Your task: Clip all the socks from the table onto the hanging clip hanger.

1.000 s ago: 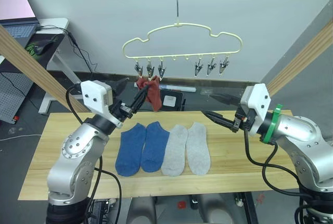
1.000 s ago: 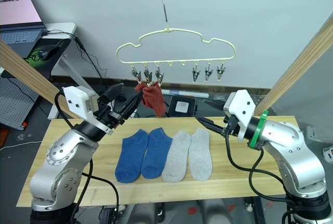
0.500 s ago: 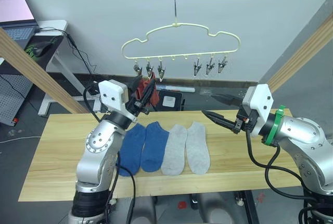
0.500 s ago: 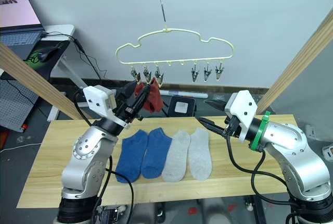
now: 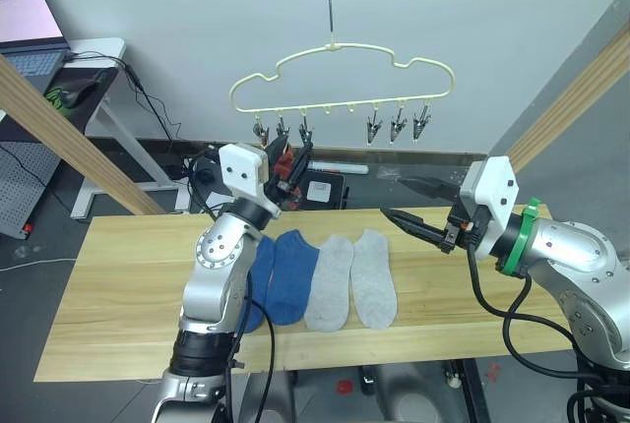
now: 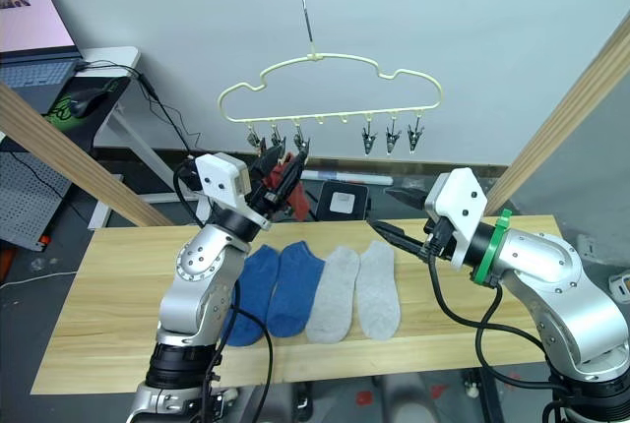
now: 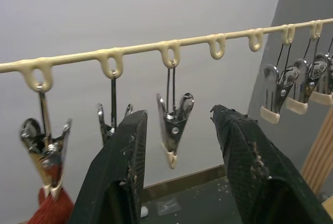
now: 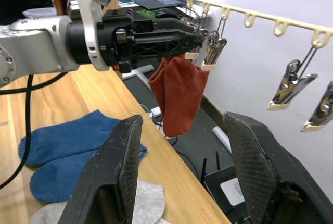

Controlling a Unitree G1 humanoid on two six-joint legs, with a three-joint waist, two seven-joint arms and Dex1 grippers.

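My left gripper (image 7: 179,130) is open, empty, at the hanger's (image 5: 340,59) clips; red socks (image 8: 179,96) hang clipped. Right gripper (image 5: 413,205) open, empty — four socks (image 5: 315,275) on the worktop (image 5: 118,275).

Left claw (image 7: 177,146) sits right under the clip hanger (image 5: 340,74), fingers spread around the third clip (image 7: 174,122); the second clip is just behind its left finger, so that end is crowded. Rust red socks (image 8: 179,94) hang from the leftmost clips, blocking approach from that side. Three clips on the right (image 5: 397,126) hang bare with open air below and beside them. Right claw (image 5: 406,205) is spread, well apart from the hanger, over the desk (image 5: 128,275). Blue (image 5: 281,275) and grey socks (image 5: 352,280) cover desk centre; both desk ends are bare. Slanted wooden poles (image 5: 69,133) flank both sides.
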